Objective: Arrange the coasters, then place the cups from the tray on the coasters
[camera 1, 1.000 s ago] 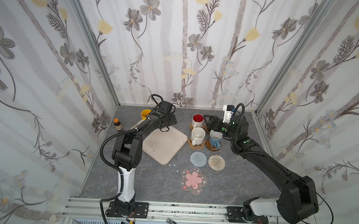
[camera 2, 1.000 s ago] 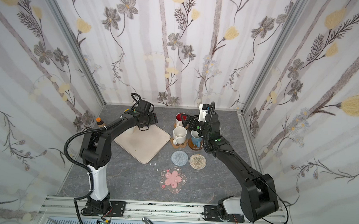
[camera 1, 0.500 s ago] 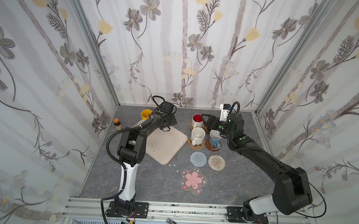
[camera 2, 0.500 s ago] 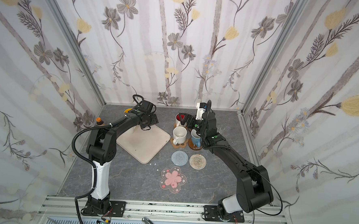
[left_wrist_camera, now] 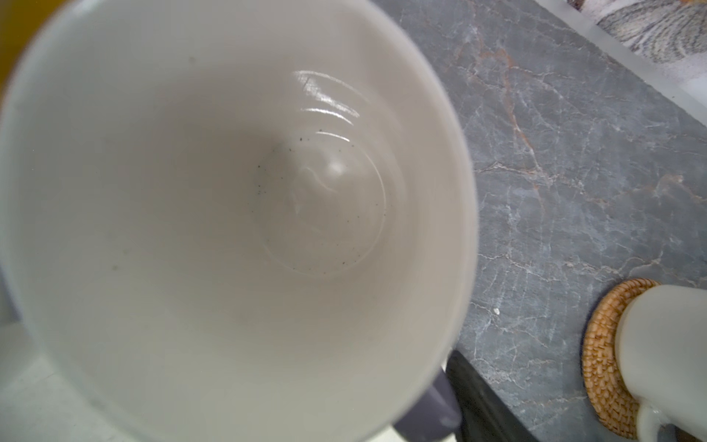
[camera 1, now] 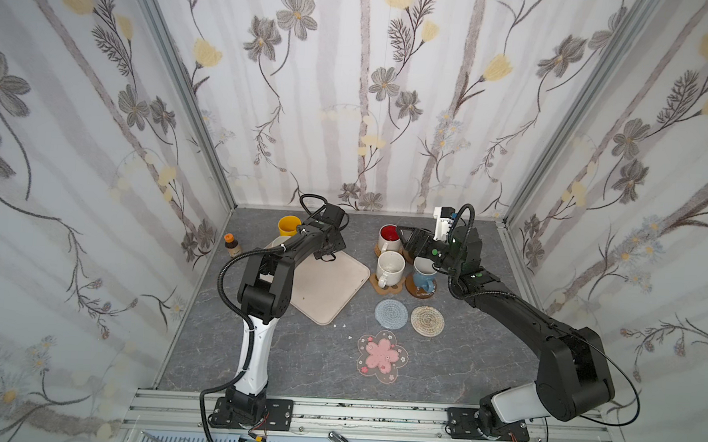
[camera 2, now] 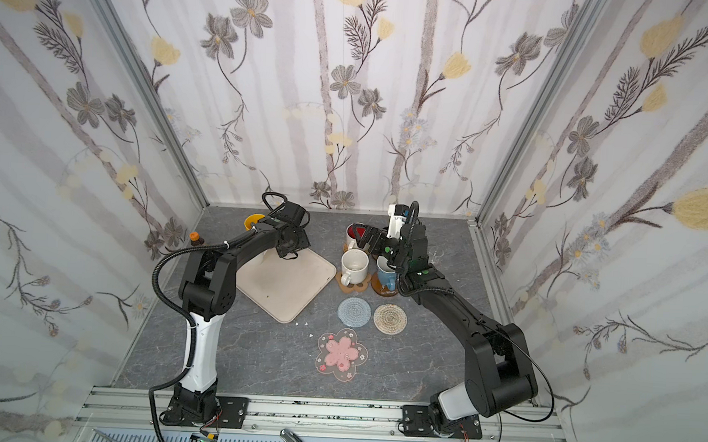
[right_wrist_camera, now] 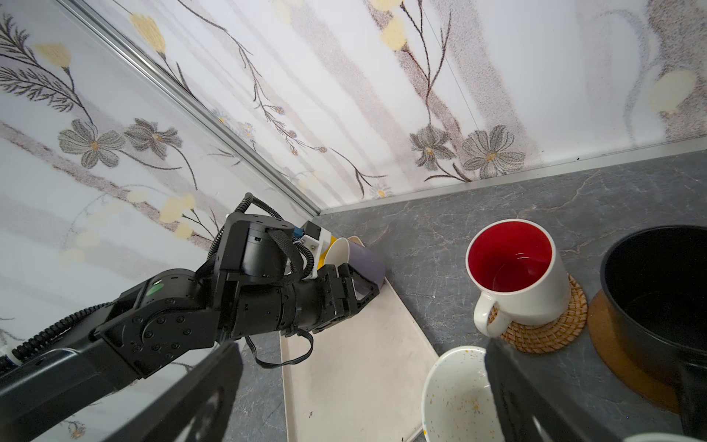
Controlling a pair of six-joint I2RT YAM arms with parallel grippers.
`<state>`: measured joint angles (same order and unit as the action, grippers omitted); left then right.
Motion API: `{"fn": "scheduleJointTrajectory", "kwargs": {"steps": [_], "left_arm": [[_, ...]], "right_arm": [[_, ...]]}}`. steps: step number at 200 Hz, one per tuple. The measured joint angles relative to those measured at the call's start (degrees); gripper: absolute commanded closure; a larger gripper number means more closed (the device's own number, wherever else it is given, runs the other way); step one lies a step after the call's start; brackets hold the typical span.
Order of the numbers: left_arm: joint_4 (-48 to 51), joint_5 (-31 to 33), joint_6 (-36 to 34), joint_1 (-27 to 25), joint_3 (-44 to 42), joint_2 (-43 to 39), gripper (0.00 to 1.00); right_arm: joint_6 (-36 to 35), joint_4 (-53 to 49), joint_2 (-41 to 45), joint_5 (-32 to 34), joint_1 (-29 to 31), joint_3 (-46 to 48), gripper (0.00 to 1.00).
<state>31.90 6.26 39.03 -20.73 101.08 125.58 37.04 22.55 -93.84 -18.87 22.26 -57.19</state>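
Grey marbled tabletop (camera 1: 295, 364) between flowered walls carries the work, and we begin at the lavender-grey cup (right_wrist_camera: 367, 264), which sits at the far end of the beige tray (camera 1: 323, 291). Our left gripper (right_wrist_camera: 365, 287) is at its handle. The left wrist view is filled by the cup's pale inside, with a dark finger (left_wrist_camera: 482, 405) just outside the wall. A handle hold would leave the base free for setting down, but we cannot tell whether the jaws are pressing on it. Close by are the yellow cup (camera 1: 289, 225) and a cream cup (camera 1: 279, 241). Three coasters lie bare beside the tray, likely meant for these three: the knitted coaster (camera 1: 391, 314), the braided coaster (camera 1: 427, 321) and the blossom coaster (camera 1: 382, 356). Beyond them, four cups are served: the red-lined cup (right_wrist_camera: 524, 283) on the rattan coaster (right_wrist_camera: 551, 336), the black cup (right_wrist_camera: 658, 298) on a wooden round (right_wrist_camera: 612, 344), a second cream mug (camera 1: 389, 267) on the paw-print coaster (camera 1: 386, 288), and the blue cup (camera 1: 423, 275). Our right gripper (camera 1: 407, 241) hangs over that group with its jaws spread wide and nothing between them, probably to keep out of the left arm's way.
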Motion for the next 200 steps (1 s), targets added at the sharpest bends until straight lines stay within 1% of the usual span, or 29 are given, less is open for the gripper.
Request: {"fn": "scheduleJointTrajectory", "kwargs": {"steps": [17,68,92,119,147,185,200], "left_arm": [[0.02,0.15,0.22,0.0,0.17,0.11,0.4],[0.13,1.11,0.35,0.2,0.11,0.11,0.58],[0.11,1.25,0.35,0.31,-0.5,0.02,0.64],[0.55,1.49,0.31,0.7,-1.29,-0.22,0.67],[0.83,1.68,0.15,1.07,-1.7,-0.35,0.75],[0.94,1.9,-0.09,1.4,-1.79,-0.37,0.8],[0.96,2.16,-0.33,1.4,-1.84,-0.44,0.83]], "right_arm": [[0.02,0.94,0.0,-0.39,-0.2,0.26,0.0],[0.44,1.38,0.0,-0.92,-0.37,0.61,0.0],[0.44,1.6,0.0,-0.92,-0.37,0.63,0.0],[0.46,1.62,0.0,-0.92,-0.37,0.68,0.0],[0.52,1.68,-0.22,-0.94,-0.37,0.79,0.0],[0.92,1.7,-0.57,-0.94,-0.37,0.85,0.0],[0.92,1.81,-0.61,-0.94,-0.37,0.85,0.0]]}}
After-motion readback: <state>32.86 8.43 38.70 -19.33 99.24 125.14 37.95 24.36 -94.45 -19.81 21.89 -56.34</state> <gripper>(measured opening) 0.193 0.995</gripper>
